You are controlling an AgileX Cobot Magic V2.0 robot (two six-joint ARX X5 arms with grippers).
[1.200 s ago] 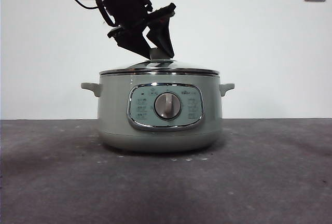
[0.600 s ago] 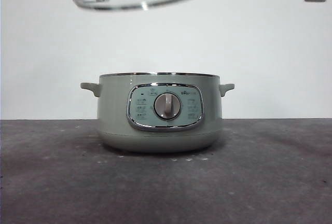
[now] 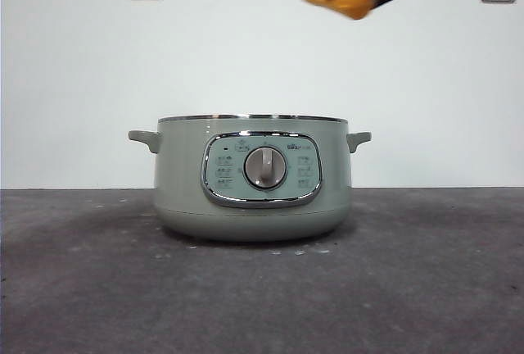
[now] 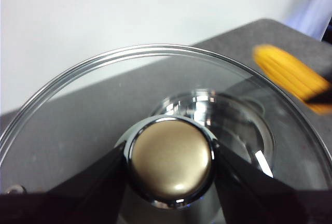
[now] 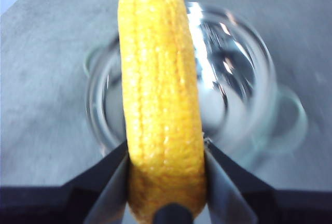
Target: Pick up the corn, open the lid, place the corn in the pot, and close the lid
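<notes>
Right wrist view gives me the plainest account: my right claw is clamped on the stubby yellow-orange corn cob, one black jaw pressed to each side of its thicker end, the cob reaching out ahead of me. Beyond its far end, below, lies the open mouth of the large round sage-green cooker pot, its shiny inner bowl bare, blurred in this picture. From the front camera I hang high, above and a little to one side of the pot's rim, the cob slightly tilted, well clear of the pot.

My left claw grips the pale gold knob of the round glass lid with the shiny metal rim, a jaw against each flank of it. The lid is off the pot and out of the front camera's sight. Through its glass I make out the pot underneath, and the corn off to one side.

So I judge two steps done: corn picked up, lid opened. Left for me: bring the cob down over the opening and let go of it inside, then set the lid back on the rim. The dark grey surface carries only the pot.
</notes>
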